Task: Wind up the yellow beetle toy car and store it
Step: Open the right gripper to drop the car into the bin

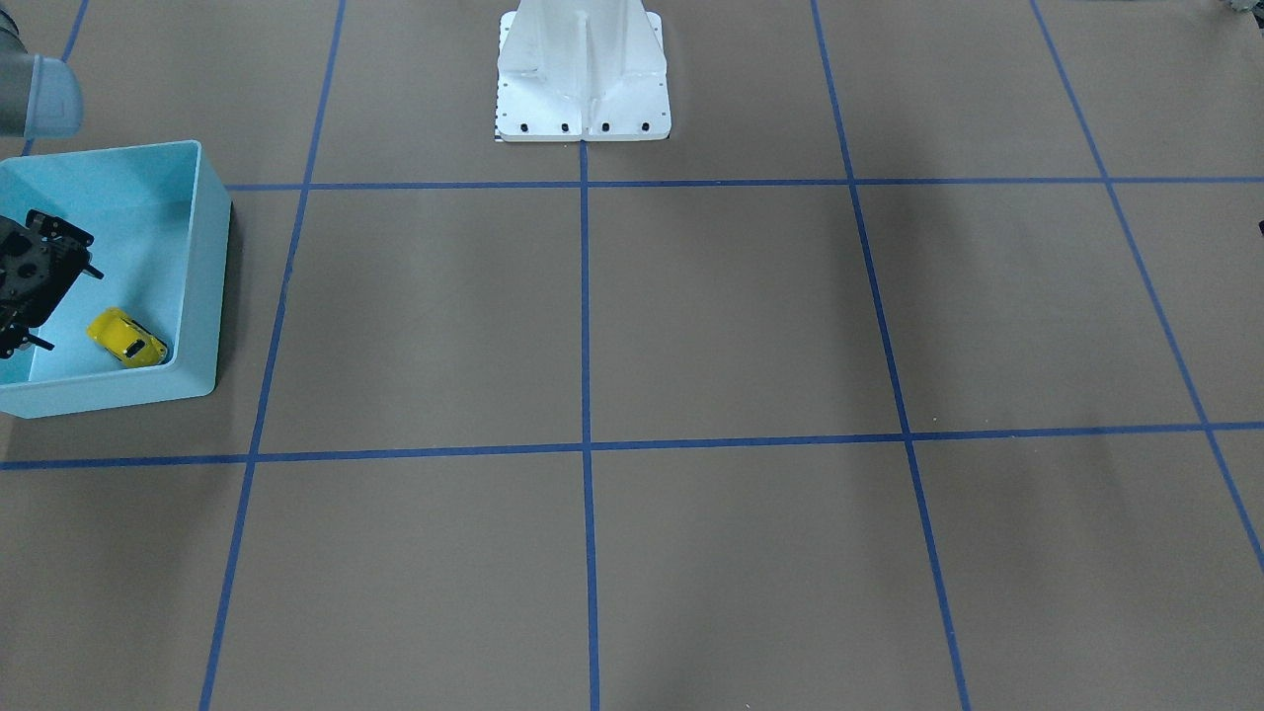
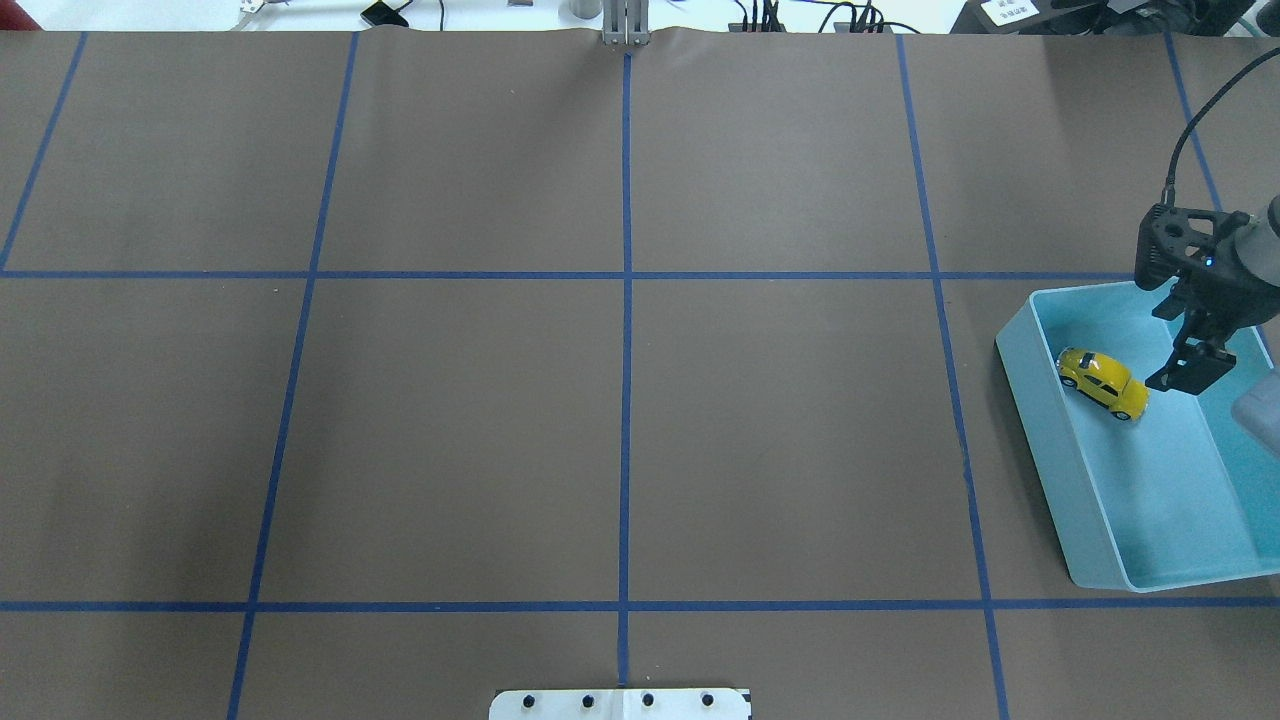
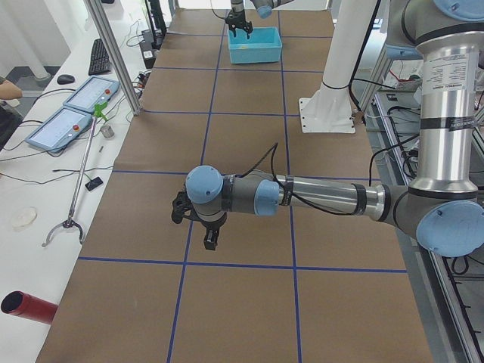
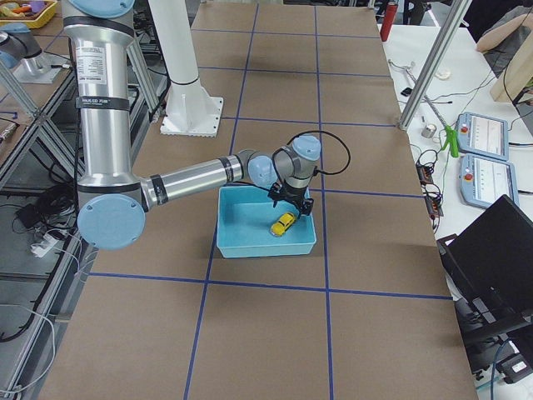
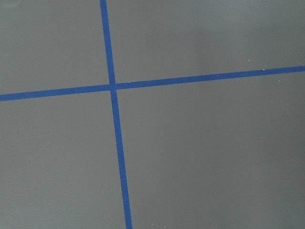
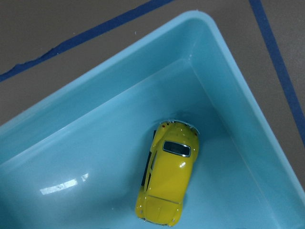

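Note:
The yellow beetle toy car (image 1: pixel 126 338) lies on its wheels inside the light blue bin (image 1: pixel 202 286), near one corner. It also shows in the overhead view (image 2: pixel 1102 382), the exterior right view (image 4: pixel 284 223) and the right wrist view (image 6: pixel 169 179). My right gripper (image 1: pixel 69 306) hangs over the bin (image 2: pixel 1040 430) beside the car, open and empty, not touching it; it also shows in the overhead view (image 2: pixel 1178 340). My left gripper (image 3: pixel 209 240) shows only in the exterior left view, low over bare table far from the bin; it is open.
The white robot base (image 1: pixel 583 79) stands at the middle of the robot's side. Blue tape lines (image 2: pixel 626 400) mark a grid on the brown table cover. A side table with tablets (image 3: pixel 72 113) and a grabber tool runs along the operators' side.

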`<state>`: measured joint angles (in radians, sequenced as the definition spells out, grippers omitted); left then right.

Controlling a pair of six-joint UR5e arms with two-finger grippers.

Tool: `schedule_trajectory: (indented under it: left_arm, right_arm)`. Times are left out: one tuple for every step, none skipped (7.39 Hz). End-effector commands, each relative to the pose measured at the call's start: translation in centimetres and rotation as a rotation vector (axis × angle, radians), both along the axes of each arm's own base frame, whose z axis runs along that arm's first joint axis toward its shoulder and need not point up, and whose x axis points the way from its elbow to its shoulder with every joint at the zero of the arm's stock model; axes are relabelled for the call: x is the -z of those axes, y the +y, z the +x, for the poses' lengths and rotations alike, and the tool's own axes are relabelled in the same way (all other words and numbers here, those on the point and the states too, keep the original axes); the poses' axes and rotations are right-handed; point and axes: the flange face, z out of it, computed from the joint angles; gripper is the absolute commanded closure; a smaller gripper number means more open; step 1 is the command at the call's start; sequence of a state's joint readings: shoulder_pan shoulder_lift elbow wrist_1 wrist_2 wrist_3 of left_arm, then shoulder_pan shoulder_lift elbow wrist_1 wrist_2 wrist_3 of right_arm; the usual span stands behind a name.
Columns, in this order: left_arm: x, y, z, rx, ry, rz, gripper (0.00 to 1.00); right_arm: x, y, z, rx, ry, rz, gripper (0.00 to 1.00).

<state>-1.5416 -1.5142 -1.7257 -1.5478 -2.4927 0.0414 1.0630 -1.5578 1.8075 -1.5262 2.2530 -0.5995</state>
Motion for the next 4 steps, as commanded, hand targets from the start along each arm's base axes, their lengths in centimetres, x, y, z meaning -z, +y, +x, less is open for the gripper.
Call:
schedule_trajectory:
  left_arm:
    - [0.0, 0.0, 0.0, 0.000, 0.000, 0.000, 0.00]
    - [0.0, 0.0, 0.0, 0.000, 0.000, 0.000, 0.00]
    - [0.1, -0.1, 0.0, 0.000, 0.000, 0.003, 0.00]
    - [0.1, -0.1, 0.0, 0.000, 0.000, 0.001, 0.00]
  right_arm:
    - [-0.1, -1.2, 3.1, -0.064, 0.001, -0.009, 0.00]
    - [-1.0, -2.1, 6.9, -0.146, 0.007, -0.037, 0.00]
    - [-2.7, -2.9, 11.9, -0.246, -0.001, -0.132, 0.00]
    - [-4.3, -2.8, 17.1, -0.350, 0.007, -0.204, 0.00]
